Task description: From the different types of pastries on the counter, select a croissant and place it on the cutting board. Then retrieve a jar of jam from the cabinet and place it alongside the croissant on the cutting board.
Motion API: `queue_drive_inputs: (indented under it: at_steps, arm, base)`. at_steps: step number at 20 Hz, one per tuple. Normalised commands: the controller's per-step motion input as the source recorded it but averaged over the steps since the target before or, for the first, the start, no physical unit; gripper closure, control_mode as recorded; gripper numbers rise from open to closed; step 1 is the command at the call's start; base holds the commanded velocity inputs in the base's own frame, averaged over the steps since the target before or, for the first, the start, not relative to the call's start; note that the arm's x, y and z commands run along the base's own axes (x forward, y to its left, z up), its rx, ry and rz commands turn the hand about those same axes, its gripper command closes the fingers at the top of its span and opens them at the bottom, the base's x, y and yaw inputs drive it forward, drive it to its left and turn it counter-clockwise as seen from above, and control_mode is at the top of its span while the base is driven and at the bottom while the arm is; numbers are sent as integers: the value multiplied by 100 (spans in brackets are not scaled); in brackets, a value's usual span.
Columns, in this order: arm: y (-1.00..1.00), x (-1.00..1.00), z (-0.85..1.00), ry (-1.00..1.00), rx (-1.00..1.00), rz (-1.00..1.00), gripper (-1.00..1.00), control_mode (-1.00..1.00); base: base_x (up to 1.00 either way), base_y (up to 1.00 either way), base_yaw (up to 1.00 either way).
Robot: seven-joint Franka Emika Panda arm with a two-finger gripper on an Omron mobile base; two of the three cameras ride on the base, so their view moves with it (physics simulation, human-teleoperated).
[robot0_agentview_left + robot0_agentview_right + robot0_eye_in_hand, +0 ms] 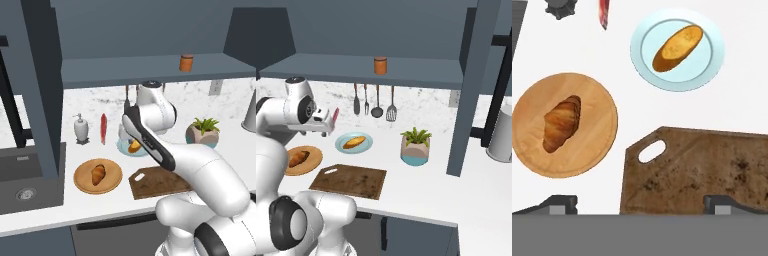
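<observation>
Dark finger tips of the gripper (pixel 639 204) stand wide apart at the bottom of the hand view, released and holding nothing, high above the counter (pixel 587 45). Directly below them lies the cutting board (pixel 702 170), a rectangular slab of dark, worn, stained wood with an oval handle hole at its far-left corner.

Left of the gripper and slightly ahead, the croissant (pixel 560 122) rests on a round light-wood plate (pixel 592 150); it is ridged and orange-brown with darker ends. Farther ahead, a smooth golden oval bun (pixel 677 47) lies slantwise on a pale blue round plate (pixel 712 65).

Above, in the base views, the jar of jam (pixel 380 65), a small reddish-brown cylinder, stands on the open shelf of the grey-blue cabinet (pixel 421 75). A potted plant (pixel 416 145) sits on the white speckled worktop to the gripper's right.
</observation>
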Motion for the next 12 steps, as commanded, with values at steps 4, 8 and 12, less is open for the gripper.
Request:
queue_drive_inputs:
  at_steps: [4, 8, 12]
  arm:
    - [49, 0, 0, 3, 0, 1, -100, -100]
    - [41, 0, 0, 3, 0, 0, -100, -100]
    - [30, 0, 0, 1, 0, 0, -100, -100]
  base:
    - [0, 0, 0]
    - [0, 0, 0]
    - [0, 0, 0]
